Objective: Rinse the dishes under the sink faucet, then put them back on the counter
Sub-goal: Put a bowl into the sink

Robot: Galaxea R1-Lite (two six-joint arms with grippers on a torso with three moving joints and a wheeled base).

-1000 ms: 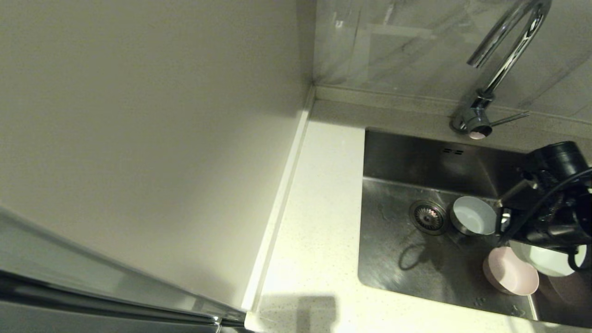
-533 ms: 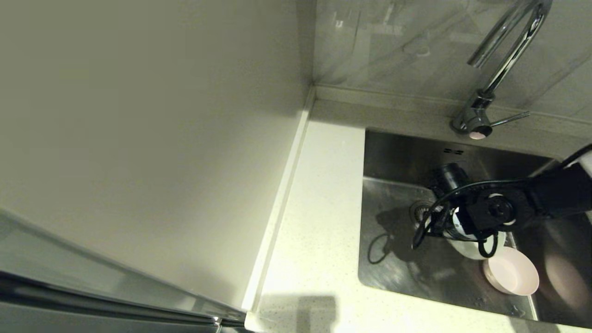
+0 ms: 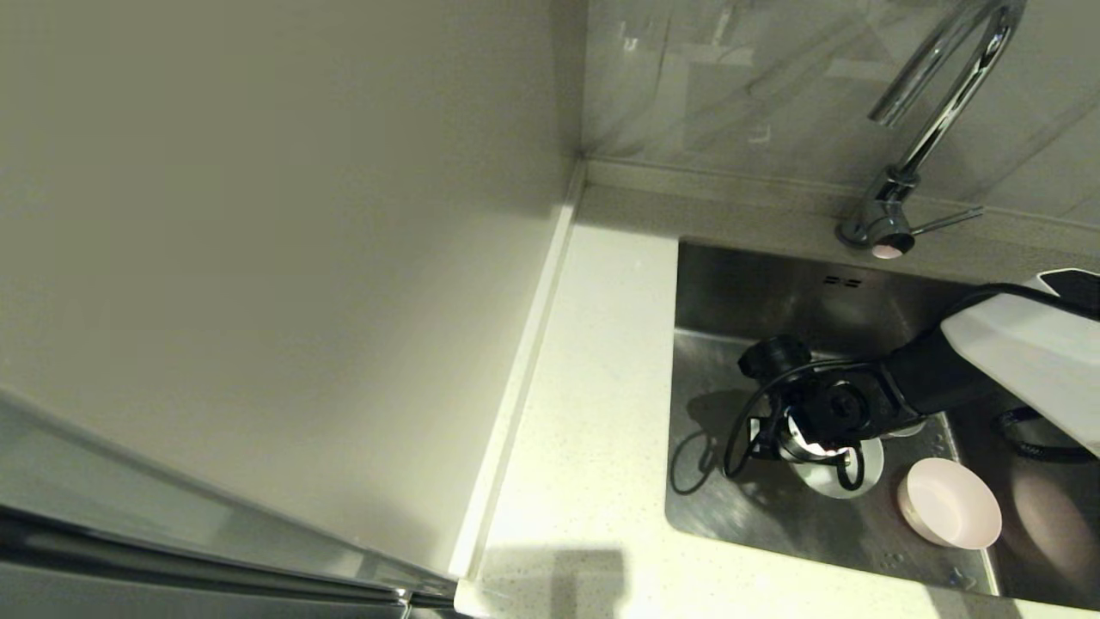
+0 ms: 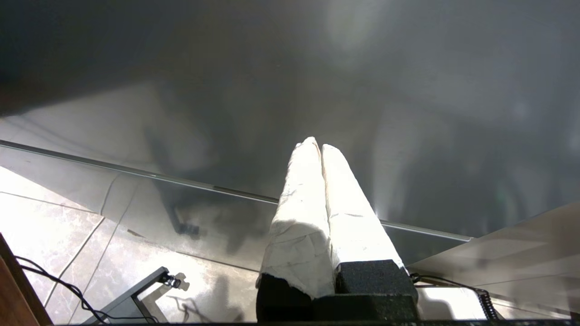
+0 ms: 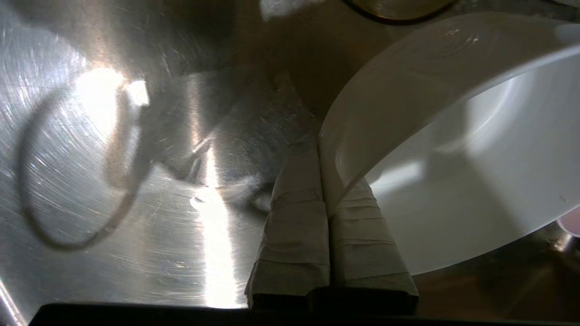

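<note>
A plain beige wall panel [image 3: 258,258] fills the left; next comes the white, finely speckled stone worktop [image 3: 593,413] with its low matching upstand. Right of that sits the square brushed stainless steel sink [image 3: 739,507], its floor streaked with glare and fine circular scratches. Two small overflow slots [image 3: 842,281] mark its back wall, below the tall shiny chrome gooseneck faucet [image 3: 937,112] and its thin side lever [image 3: 945,222].

The right gripper [image 5: 324,149], its tape-wrapped fingers [image 5: 294,226] pressed together, clamps the thin rim of a smooth white round shallow bowl [image 5: 453,149]; one finger lies inside the rim, the other outside, and the bowl spreads away to one side of them, low over the sink floor. In the head view the black wrist and looping cable [image 3: 739,430] cover most of that bowl and the drain. A pale pink round bowl [image 3: 950,514] rests upright on the sink floor, apart from the fingers, to their right.

The left gripper [image 4: 317,147] hangs parked over a tiled floor [image 4: 54,222], its white-wrapped fingers closed on nothing
</note>
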